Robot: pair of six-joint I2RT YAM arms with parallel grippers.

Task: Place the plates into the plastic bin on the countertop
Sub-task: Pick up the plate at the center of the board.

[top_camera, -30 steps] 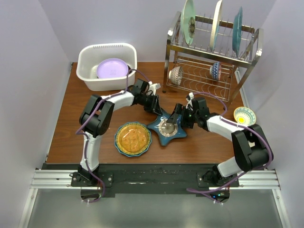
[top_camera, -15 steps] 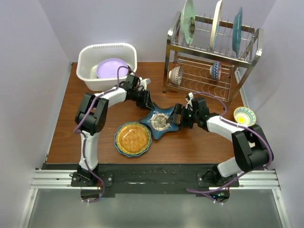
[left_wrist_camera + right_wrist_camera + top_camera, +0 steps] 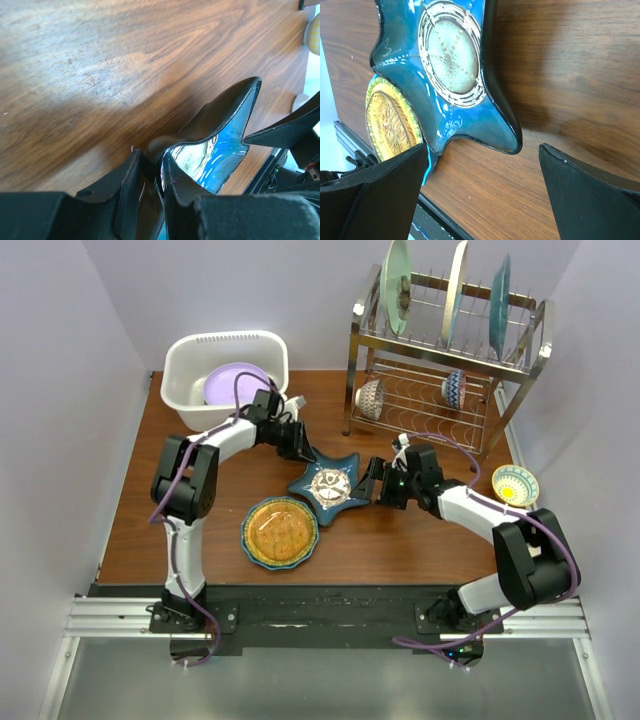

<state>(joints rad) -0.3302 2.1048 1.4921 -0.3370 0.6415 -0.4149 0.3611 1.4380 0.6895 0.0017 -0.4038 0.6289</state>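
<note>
Left gripper (image 3: 303,453), pinching the star plate (image 3: 330,483), has pulled it toward the bin (image 3: 180,365) at ten o'clock; right gripper (image 3: 376,483) gapes free.

Overhead view bright, even, sharp; shadows soft. Left wrist view: pale sheen on countertop (image 3: 100,60) around 10 o'clock, glare on star-shaped plate (image 3: 220,145), left gripper (image 3: 152,160) blurred at 6 o'clock. Right wrist view: plate shadow toward 3 o'clock, right gripper (image 3: 482,147) soft-focus.

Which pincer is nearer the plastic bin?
Left. The left pincer, gripping the star plate, is near the plastic bin's front corner; the right pincer, open, is beyond that plate.
</note>
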